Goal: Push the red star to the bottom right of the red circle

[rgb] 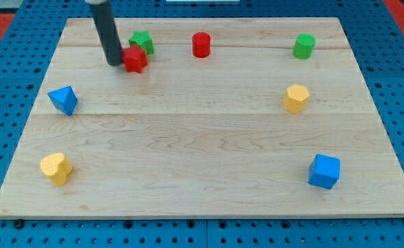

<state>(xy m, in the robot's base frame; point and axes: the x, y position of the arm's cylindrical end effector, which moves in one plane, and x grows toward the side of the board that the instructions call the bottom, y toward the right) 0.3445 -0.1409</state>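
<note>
The red star (135, 59) lies near the view's top left on the wooden board (202, 138), touching the green star (142, 42) just above and to its right. The red circle (201, 44), an upright cylinder, stands to the right of both, about a hundred pixels from the red star. My tip (114, 63) rests on the board right against the red star's left side. The dark rod rises from it to the view's top edge.
A green cylinder (303, 46) stands at the top right. A yellow hexagon block (296, 98) is at the right, a blue cube (324, 171) at the bottom right, a blue triangle block (63, 100) at the left, a yellow heart block (56, 167) at the bottom left.
</note>
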